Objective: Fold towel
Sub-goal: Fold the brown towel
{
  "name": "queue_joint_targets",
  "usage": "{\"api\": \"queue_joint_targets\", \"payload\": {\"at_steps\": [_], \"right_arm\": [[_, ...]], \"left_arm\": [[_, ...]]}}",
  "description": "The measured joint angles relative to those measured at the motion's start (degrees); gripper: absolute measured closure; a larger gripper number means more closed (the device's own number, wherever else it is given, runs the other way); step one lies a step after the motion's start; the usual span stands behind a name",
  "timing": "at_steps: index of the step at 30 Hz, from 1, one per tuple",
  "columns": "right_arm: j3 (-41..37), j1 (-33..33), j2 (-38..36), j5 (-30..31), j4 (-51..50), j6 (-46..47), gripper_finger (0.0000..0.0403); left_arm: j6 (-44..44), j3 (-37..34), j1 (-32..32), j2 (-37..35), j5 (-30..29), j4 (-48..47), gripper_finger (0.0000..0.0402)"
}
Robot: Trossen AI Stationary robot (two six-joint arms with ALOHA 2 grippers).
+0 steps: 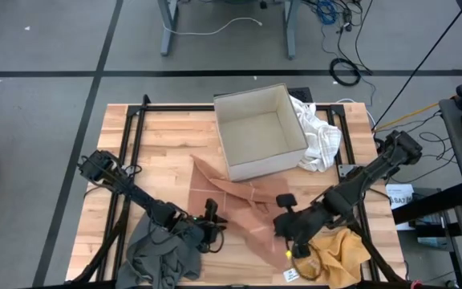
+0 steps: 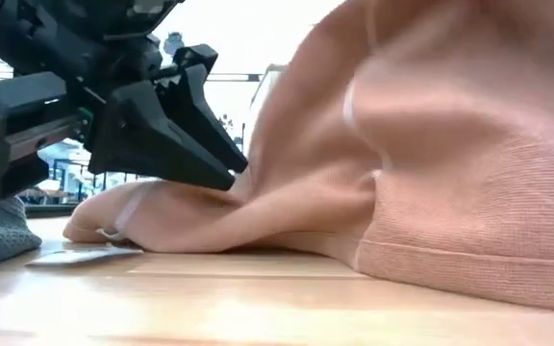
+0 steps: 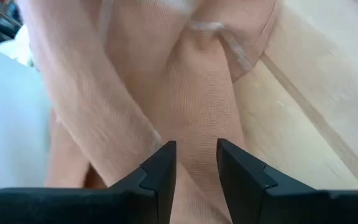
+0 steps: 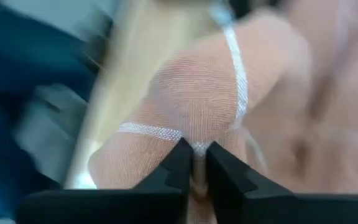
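Peach cloth, the towel (image 1: 243, 201), is seen crumpled at lower centre of the high view, below a cardboard box (image 1: 259, 132), between the left gripper (image 1: 212, 218) and right gripper (image 1: 285, 210). Only the low view shows a dark gripper (image 2: 221, 165) beside a fold above table level. The left wrist view shows towel beyond slightly parted fingers (image 3: 160, 171). The right wrist view shows narrow fingers (image 4: 180, 163) clamped on a hemmed edge.

Both dark arms reach low toward the middle, the left end effector (image 3: 196, 163) empty and the right end effector (image 4: 196, 163) pinching fabric.
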Motion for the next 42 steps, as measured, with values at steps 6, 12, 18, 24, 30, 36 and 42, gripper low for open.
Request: {"api": "queue_joint_targets", "payload": {"at_steps": [6, 12, 18, 24, 30, 36, 42], "right_arm": [[-0.1, -0.1, 2.6, 6.1, -7.7, 3.5, 0.0264], [-0.1, 0.9, 2.3, 7.1, -9.6, 5.4, 0.0231], [-0.1, 4.1, 2.2, 7.0, -8.6, 5.0, 0.0240], [-0.1, 7.9, 2.4, 6.8, -0.4, 3.4, 0.0245], [0.0, 11.1, 7.2, 6.5, 9.1, 0.5, 0.0245], [0.0, 11.5, 15.8, 3.5, 10.2, 1.5, 0.0245], [0.0, 10.9, 22.3, 1.9, 13.5, 1.4, 0.0245]], "left_arm": [[-0.7, 0.0, 2.2, 0.0, 1.0, -0.4, 0.0280], [-2.0, 0.0, 4.1, 0.0, 4.7, -0.8, 0.0280], [-1.7, 0.0, 4.1, 0.0, 5.4, 0.1, 0.0280], [-0.6, 0.0, 4.1, -0.2, 5.4, 3.6, 0.0280], [0.2, 0.0, 3.7, -0.8, 7.8, 7.3, 0.0280], [1.1, 0.0, 2.0, -0.8, 18.0, 10.7, 0.0280], [-1.9, 0.0, 1.0, -0.8, 23.2, 11.5, 0.0280]]}}
